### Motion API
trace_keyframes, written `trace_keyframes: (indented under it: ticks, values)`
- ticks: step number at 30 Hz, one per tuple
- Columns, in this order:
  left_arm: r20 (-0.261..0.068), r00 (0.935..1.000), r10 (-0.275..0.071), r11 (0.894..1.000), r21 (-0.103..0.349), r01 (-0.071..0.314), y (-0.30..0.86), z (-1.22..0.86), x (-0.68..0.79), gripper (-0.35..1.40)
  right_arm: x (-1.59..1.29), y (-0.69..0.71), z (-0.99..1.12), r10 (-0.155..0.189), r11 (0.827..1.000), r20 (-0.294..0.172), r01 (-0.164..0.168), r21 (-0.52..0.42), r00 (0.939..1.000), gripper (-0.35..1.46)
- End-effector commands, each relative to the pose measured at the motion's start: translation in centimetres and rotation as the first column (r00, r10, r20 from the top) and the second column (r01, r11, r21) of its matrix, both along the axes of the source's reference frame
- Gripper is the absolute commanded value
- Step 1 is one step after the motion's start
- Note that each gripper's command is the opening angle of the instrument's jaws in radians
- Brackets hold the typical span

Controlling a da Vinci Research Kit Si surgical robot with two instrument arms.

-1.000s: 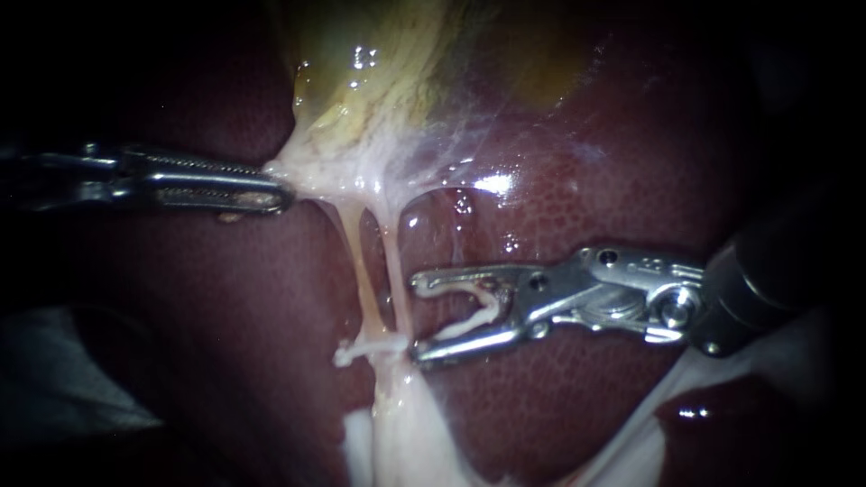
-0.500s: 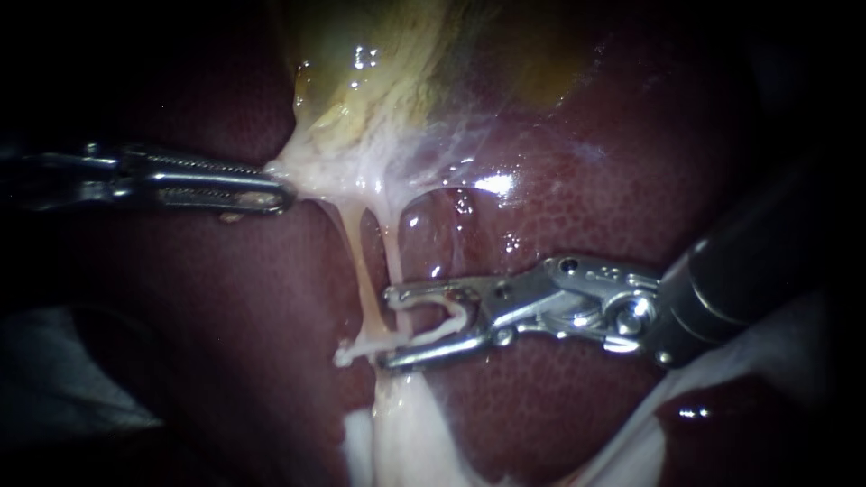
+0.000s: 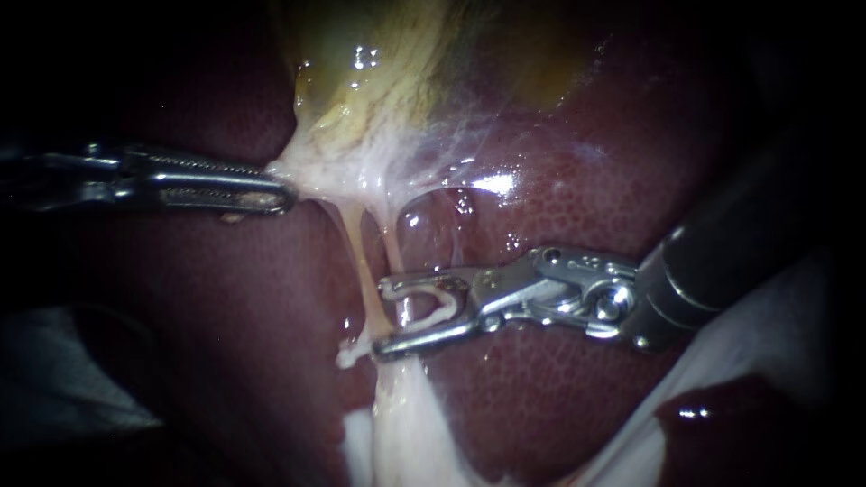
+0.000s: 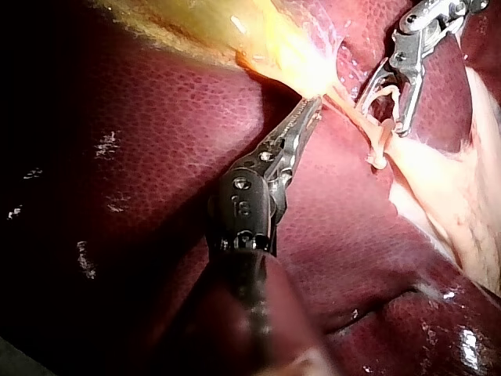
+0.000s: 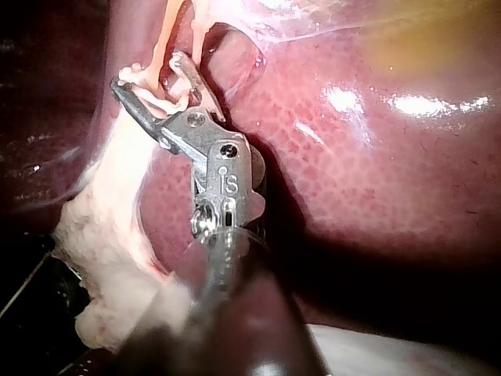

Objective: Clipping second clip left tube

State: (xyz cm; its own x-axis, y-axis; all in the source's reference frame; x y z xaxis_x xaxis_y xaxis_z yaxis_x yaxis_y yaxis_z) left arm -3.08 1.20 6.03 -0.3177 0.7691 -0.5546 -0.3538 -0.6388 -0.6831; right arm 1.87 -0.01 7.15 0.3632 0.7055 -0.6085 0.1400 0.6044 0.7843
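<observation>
Dark surround, bright glare, white sheet (image 3: 776, 352) lower right.

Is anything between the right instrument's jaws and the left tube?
Yes: the right tube. It crosses the gap between the jaws of the right instrument, which carry a clip, while the left tube lies just beyond, at their tips.

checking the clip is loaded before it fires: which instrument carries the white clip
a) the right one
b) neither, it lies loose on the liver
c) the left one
a: the white clip sits held in the tip of the right instrument, while the left instrument grips only pale tissue below the gallbladder.
</observation>
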Motion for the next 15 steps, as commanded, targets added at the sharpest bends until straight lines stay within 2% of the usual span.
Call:
trace_keyframes:
  ticks: [1, 9, 15]
  values:
    - [-0.001, 1.0000, -0.001, 1.000, 0.000, 0.001, 0.00, 0.00, 0.00, -0.35, 0.03, -0.02, 0.00, -0.003, 1.000, -0.012, 0.003, 0.002, 0.9999, 0.50]
    - [-0.001, 1.0000, -0.001, 1.000, 0.000, 0.001, 0.00, 0.00, 0.00, -0.35, 0.22, -0.12, 0.01, -0.019, 0.999, -0.066, 0.022, 0.044, 0.9976, 0.50]
    - [-0.001, 1.0000, -0.001, 1.000, 0.000, 0.001, 0.00, 0.00, -0.01, -0.35, 0.41, -0.15, -0.02, 0.016, 0.999, -0.110, -0.011, 0.050, 0.9938, 0.50]
